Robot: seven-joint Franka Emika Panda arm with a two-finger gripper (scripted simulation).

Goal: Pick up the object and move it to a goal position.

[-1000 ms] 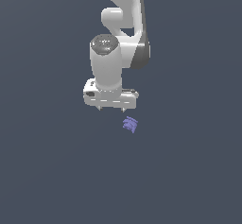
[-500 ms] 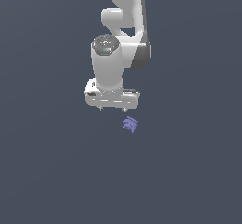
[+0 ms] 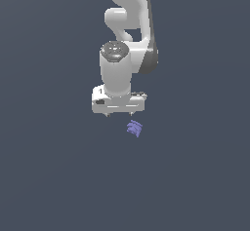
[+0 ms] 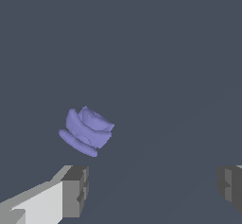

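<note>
The object (image 3: 135,128) is a tiny lavender-blue ridged block lying on the dark grey floor. In the exterior view it sits just below and slightly toward the exterior view's right of my white gripper (image 3: 119,114), apart from it. The wrist view shows the object (image 4: 86,131) beyond one grey fingertip (image 4: 75,190), outside the gap between the fingers. The other fingertip (image 4: 231,187) stands far off, so my gripper (image 4: 153,190) is open with nothing between its fingers.
The plain dark grey floor (image 3: 58,176) surrounds everything. The white arm (image 3: 128,35) rises above the gripper toward the top of the exterior view. No other objects show.
The gripper has shifted slightly toward the exterior view's right, nearer over the object. The object has not moved.
</note>
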